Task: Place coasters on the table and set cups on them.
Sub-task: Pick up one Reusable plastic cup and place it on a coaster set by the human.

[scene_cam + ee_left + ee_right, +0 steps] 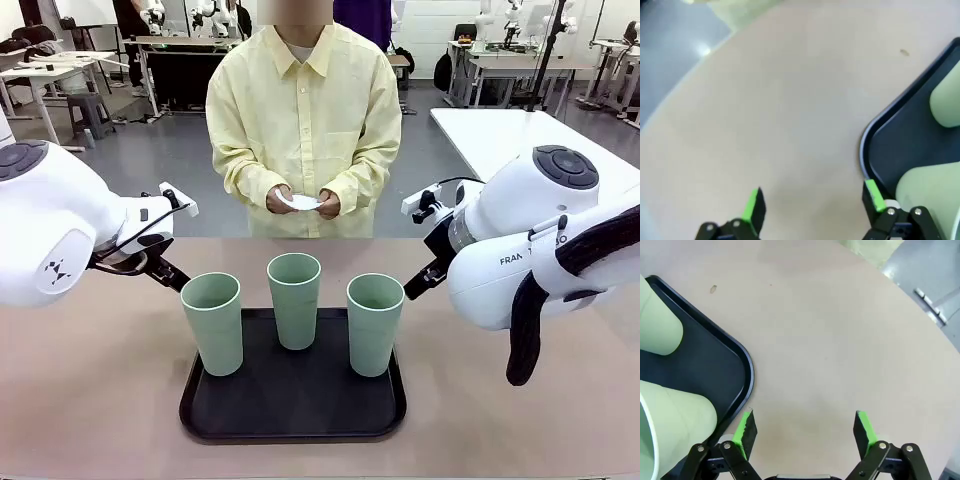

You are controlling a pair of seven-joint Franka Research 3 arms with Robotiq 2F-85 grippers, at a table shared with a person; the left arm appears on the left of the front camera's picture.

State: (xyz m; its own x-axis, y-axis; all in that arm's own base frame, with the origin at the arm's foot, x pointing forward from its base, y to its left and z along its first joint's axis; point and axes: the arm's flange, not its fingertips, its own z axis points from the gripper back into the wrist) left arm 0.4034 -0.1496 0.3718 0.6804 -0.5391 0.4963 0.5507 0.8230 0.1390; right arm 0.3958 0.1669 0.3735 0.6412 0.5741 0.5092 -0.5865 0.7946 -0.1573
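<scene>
Front view, nothing set down yet: coasters in the person's hands upper centre, three cups on the black tray mid-frame, none on the table. My left gripper and right gripper hang spread wide, empty.

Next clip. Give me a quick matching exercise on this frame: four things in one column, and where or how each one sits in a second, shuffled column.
Column one
1. coasters
2. cups
3. black tray
4. left pincer

Column two
A. open, above bare tabletop at the tray's edge
B. standing upright on the tray
C. held in the person's hands
D. lying flat on the table

Pairs: 1-C, 2-B, 3-D, 4-A
</scene>
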